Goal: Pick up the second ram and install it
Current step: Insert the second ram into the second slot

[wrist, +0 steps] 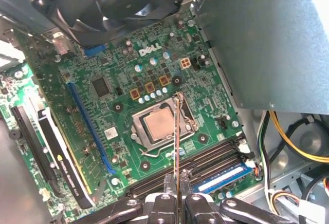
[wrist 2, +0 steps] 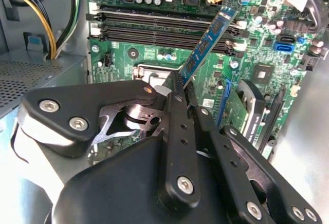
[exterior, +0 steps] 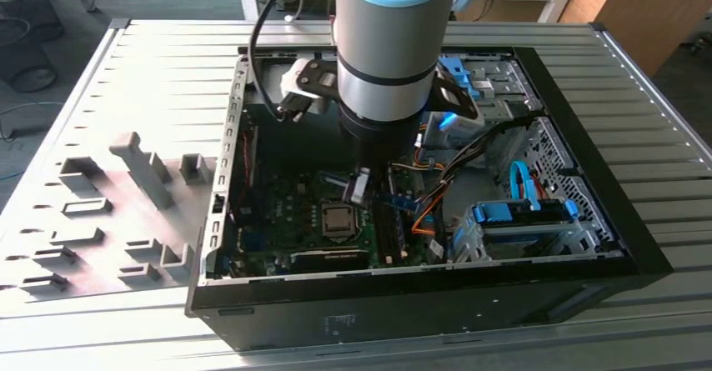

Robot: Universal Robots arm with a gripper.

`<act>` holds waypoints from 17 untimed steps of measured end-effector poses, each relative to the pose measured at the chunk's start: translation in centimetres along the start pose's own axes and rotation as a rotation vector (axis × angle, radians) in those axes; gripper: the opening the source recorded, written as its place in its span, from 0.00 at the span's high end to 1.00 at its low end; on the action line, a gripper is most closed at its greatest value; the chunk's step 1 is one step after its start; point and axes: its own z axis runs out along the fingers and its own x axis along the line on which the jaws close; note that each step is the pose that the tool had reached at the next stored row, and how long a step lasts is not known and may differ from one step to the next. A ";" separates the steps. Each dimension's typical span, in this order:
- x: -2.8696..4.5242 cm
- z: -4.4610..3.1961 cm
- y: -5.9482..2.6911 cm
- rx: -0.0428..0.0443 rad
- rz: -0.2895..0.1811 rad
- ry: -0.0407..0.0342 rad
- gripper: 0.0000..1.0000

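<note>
1. Arm (exterior: 389, 37): one grey column with a pale blue band, reaching down from above into the open PC case (exterior: 606, 183).
2. Gripper (wrist 2: 180, 86): black, inside the case above the motherboard (wrist: 123, 80). Its fingers (wrist: 193, 203) are closed tight on the middle of the second ram, one pressed on each flat face.
3. Second ram (wrist 2: 208, 39): a slim dark stick with blue labelling, held clear of the board. In the first wrist view it appears edge-on as a thin line over the processor. In the second wrist view one free end lies across the memory slots. It is not seated in any slot.
4. Processor (wrist: 159, 125): a square silver chip in its socket, near the middle of the motherboard.
5. Memory slots (wrist: 169, 175): long, dark and parallel, just beside the processor socket.
6. Fan (wrist: 113, 3): black, at one edge of the motherboard.
7. PC case: black, side panel off, lying on the ribbed metal bench (exterior: 623, 71).
8. Holder blocks (exterior: 145, 167): grey, along the bench edge on the exterior view's left, well apart from the gripper.
</note>
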 end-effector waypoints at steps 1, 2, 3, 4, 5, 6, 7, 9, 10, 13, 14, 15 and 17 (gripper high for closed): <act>0.00 0.00 0.00 0.0005 0.006 0.0000 0.86; 0.00 0.01 0.00 0.0011 0.012 0.0001 0.86; 0.00 0.01 0.00 0.0016 0.017 0.0000 0.86; 0.00 0.02 0.00 0.0022 0.024 0.0000 0.86; 0.00 0.02 0.00 0.0027 0.029 0.0000 0.86; 0.00 0.03 0.00 0.0032 0.035 0.0001 0.86; 0.00 0.03 0.00 0.0038 0.041 0.0001 0.86; 0.00 0.04 0.00 0.0048 0.052 0.0001 0.86; 0.00 0.05 0.00 0.0053 0.057 0.0001 0.86; 0.01 0.06 0.00 0.0070 0.073 0.0006 0.86; 0.01 0.06 0.00 0.0076 0.079 0.0008 0.86; 0.01 0.07 0.00 0.0082 0.084 0.0009 0.86; 0.01 0.07 0.00 0.0093 0.096 0.0012 0.86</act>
